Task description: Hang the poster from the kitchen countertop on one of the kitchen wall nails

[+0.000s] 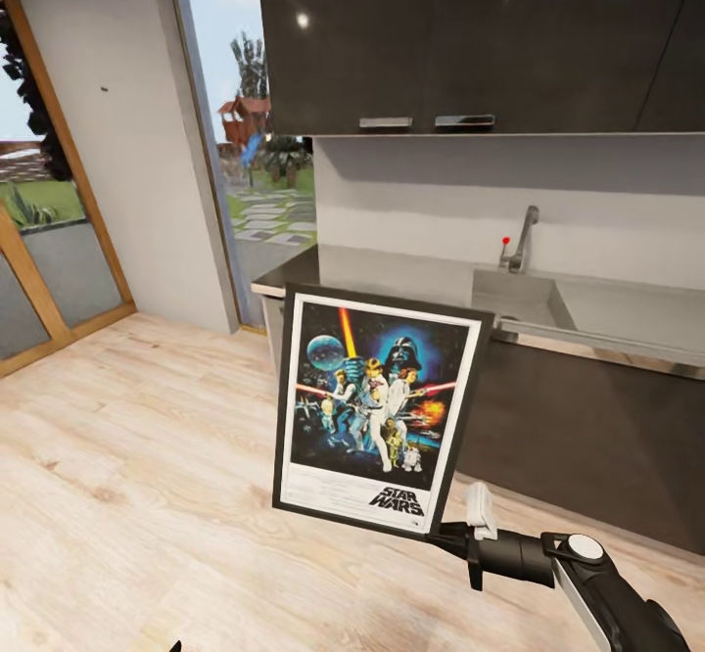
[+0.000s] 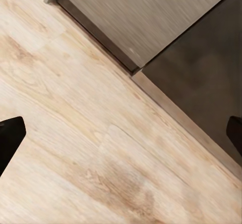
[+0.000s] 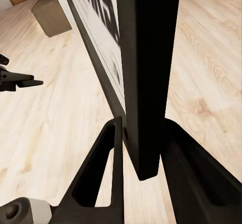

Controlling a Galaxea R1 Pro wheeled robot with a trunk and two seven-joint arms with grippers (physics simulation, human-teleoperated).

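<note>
Right gripper [image 1: 452, 535] clamps our poster [image 1: 377, 407] at lower right corner, held upright over wood floor [image 1: 127, 476], before grey countertop [image 1: 392, 270] with sink [image 1: 519, 300]. Nail [image 1: 104, 89] dots pale wall. Left wrist: our left gripper [image 2: 121, 133] spread wide over floor. Right wrist: fingers [image 3: 108, 168] pinch poster frame edge [image 3: 148, 72].

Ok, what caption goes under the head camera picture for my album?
Right end effector holds the Star Wars poster upright by its lower corner, in front of the kitchen countertop.
</note>
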